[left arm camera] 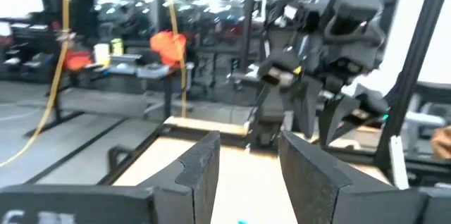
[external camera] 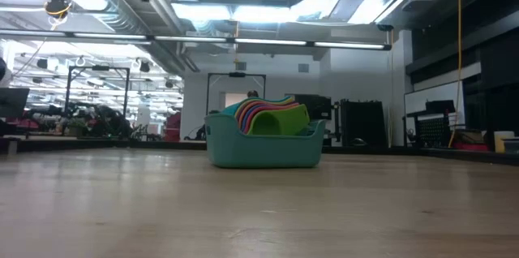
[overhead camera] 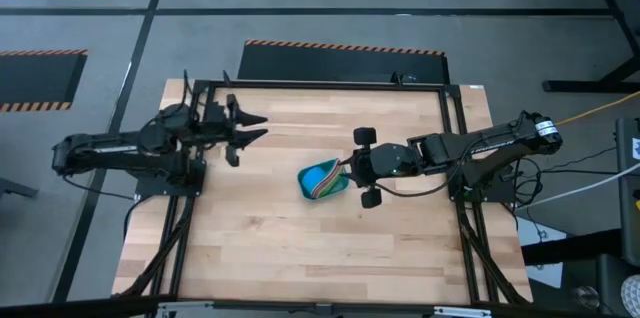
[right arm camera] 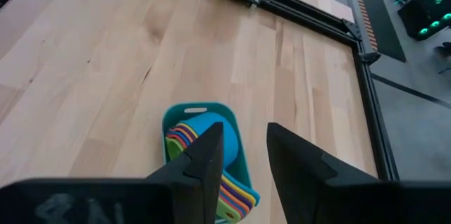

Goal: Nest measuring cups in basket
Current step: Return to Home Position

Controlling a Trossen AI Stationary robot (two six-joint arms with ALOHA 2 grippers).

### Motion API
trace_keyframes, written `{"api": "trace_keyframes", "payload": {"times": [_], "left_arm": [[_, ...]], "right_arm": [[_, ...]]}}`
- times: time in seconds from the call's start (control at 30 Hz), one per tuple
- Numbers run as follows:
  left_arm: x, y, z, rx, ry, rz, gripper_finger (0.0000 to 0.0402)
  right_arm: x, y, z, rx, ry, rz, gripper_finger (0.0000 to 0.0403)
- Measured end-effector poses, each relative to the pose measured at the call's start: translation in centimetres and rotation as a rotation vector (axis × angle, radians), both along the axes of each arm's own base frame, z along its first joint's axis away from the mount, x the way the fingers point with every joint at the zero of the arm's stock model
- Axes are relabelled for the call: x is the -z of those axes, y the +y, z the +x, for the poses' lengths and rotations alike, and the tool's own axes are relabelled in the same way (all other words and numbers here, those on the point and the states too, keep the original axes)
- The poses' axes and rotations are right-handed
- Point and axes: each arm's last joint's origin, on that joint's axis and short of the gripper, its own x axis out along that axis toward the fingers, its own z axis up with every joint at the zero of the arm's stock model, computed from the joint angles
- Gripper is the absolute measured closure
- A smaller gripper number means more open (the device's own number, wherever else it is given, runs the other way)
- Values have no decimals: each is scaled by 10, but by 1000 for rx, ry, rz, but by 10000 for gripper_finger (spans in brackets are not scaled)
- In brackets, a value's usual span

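Observation:
The teal basket (overhead camera: 306, 175) stands on the wooden table a little right of centre. It also shows in the low view (external camera: 263, 152) and the right wrist view (right arm camera: 189, 110). Nested measuring cups (right arm camera: 206, 128) sit inside it, a blue one on top, and their coloured handles (right arm camera: 236, 197) fan out over one end. The cups stick up above the rim in the low view (external camera: 272, 116). My right gripper (overhead camera: 347, 168) (right arm camera: 243, 150) is open and empty above the basket's right end. My left gripper (overhead camera: 258, 127) (left arm camera: 250, 175) is open and empty at the far left.
A black frame rail (overhead camera: 320, 86) runs along the table's far edge, with rails down both sides (right arm camera: 366, 104). Bare wood (overhead camera: 300, 248) lies in front of the basket. The left wrist view shows the right arm (left arm camera: 338, 34) farther off.

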Motion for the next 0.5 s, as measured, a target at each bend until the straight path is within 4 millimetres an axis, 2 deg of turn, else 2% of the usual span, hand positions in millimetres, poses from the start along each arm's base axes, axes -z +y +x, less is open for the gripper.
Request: {"api": "trace_keyframes", "payload": {"times": [0.17, 0.5], "left_arm": [[5, -8, -19, -78, 78, -20, 262], [8, -16, -55, -147, 122, 13, 262]], "right_arm": [[0, 0, 0, 0, 0, 0, 288], [0, 0, 0, 0, 1, 0, 288]]}}
